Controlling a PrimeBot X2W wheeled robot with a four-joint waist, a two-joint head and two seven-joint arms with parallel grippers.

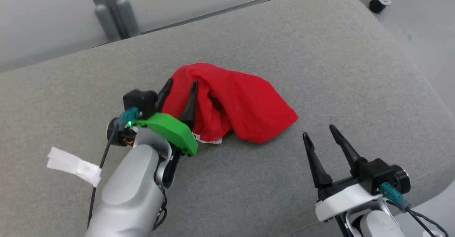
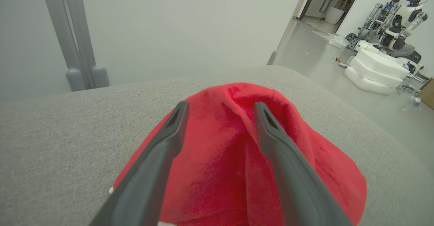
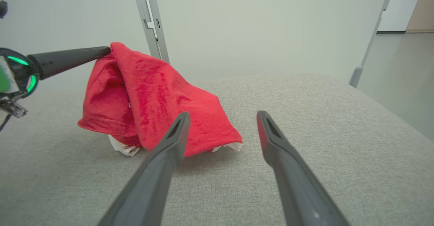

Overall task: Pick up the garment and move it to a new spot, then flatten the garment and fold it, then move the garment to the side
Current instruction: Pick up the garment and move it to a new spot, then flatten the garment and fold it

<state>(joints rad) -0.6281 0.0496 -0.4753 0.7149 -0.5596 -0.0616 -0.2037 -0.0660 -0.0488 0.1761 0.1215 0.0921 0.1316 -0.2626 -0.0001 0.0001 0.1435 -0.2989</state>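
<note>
Your left gripper point(image 1: 182, 82) is parted, empty, its fingers astride the left end of the red garment point(image 1: 245, 103). It trails rightward across the grey cushion point(image 1: 320, 52). Your right gripper point(image 1: 319, 131), parted and empty, waits apart.

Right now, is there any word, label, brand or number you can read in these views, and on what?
No readable text anywhere.
The white tape tag on the left arm's cable is blank or too blurred to tell.
The white fabric edge under the red garment shows no legible print.
</note>
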